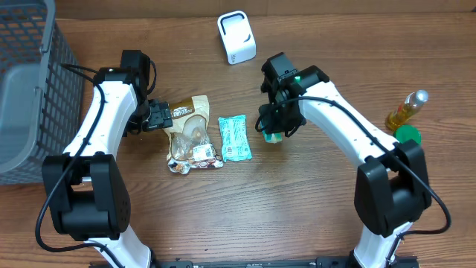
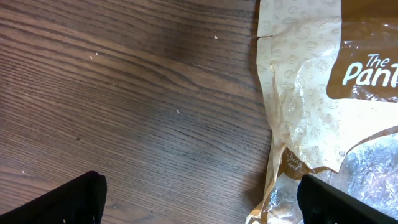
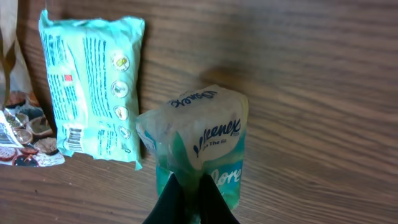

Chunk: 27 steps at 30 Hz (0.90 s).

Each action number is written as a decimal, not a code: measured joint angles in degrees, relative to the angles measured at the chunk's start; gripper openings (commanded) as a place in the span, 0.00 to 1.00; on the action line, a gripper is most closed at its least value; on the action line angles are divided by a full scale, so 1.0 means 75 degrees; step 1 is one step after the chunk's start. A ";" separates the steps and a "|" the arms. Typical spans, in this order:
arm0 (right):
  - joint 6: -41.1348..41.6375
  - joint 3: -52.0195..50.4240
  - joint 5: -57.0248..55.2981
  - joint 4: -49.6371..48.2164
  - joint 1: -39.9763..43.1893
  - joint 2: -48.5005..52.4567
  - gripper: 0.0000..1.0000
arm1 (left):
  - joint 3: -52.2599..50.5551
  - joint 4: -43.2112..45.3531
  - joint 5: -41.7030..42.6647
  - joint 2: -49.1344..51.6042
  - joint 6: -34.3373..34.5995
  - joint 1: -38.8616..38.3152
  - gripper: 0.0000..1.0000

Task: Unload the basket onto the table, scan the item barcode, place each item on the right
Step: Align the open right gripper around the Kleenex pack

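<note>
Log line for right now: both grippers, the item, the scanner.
left gripper: open, at snack bag edge | right gripper: shut on tissue pack | scanner: far side, apart from pack

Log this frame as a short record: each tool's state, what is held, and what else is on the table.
left tool: open, empty, over bare wood beside the brown bag
right tool: shut on the tissue pack
teal packet: lying flat next to the tissue pack, barcode facing up
scanner: white box at the table's far side, apart from both arms
other: grey basket at far left; bottle at right
</note>
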State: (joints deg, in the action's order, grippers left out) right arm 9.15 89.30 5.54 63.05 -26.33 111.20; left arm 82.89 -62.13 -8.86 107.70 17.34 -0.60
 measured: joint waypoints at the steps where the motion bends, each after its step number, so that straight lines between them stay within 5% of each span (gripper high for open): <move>1: 0.0000 0.0000 -0.0041 0.0006 0.0000 -0.0006 0.04 | 0.0000 0.0000 0.0000 0.0000 0.0000 0.0000 1.00; 21: 0.0731 0.0000 -0.1107 0.0035 -0.0003 -0.0003 0.05 | 0.0000 0.0000 0.0000 0.0000 0.0000 0.0000 1.00; 27: 0.0764 0.0000 -0.1166 0.0099 -0.0006 -0.0003 0.41 | 0.0000 -0.0003 0.0000 0.0000 0.0000 0.0000 0.99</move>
State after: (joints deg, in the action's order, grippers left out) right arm 14.87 89.30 -3.20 63.79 -26.37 111.18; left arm 82.89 -62.15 -8.86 107.70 17.34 -0.60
